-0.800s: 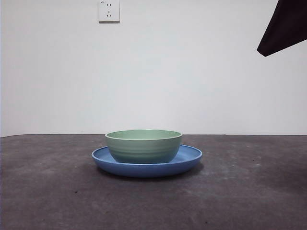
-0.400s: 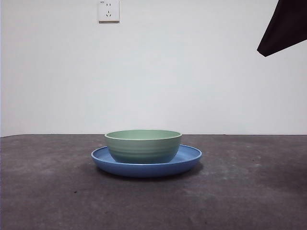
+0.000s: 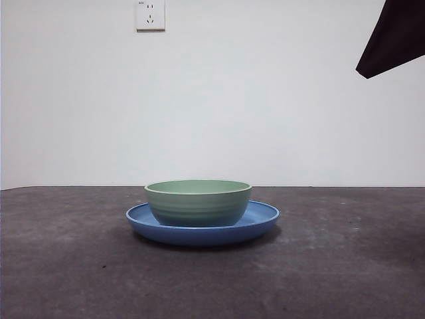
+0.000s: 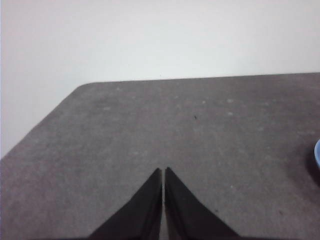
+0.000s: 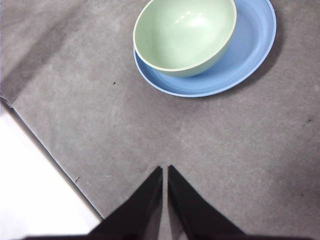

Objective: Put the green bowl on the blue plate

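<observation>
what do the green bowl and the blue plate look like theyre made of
The green bowl: probably glazed ceramic or hard plastic such as melamine. Its glossy inside shows bright light spots, and faint ridges ring the outside.

The blue plate: likely the same kind of ware. It is smooth and evenly coloured, with a soft sheen along the raised rim.

The look alone cannot settle ceramic versus plastic.

I am seeing one bowl (image 5: 184, 35) and one plate (image 5: 250, 50) ahead of my right jaws, one wall socket (image 3: 151, 14), and I am carrying two grippers.
</observation>
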You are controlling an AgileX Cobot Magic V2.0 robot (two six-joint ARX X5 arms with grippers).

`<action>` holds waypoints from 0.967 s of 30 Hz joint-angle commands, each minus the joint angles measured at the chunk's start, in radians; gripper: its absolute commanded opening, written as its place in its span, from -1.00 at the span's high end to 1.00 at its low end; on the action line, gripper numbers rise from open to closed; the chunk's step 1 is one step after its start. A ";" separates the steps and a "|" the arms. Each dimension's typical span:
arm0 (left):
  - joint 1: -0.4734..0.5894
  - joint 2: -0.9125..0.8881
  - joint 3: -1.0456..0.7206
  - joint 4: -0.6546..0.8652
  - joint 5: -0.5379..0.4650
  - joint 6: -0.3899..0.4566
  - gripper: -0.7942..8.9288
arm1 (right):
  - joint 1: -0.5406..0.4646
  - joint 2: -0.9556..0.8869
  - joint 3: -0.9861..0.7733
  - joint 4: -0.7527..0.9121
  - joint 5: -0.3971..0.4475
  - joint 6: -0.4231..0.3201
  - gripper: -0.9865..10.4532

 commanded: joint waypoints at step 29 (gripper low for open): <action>0.002 -0.007 -0.021 -0.103 -0.003 -0.021 0.82 | 0.005 0.004 0.009 0.010 0.000 -0.011 0.81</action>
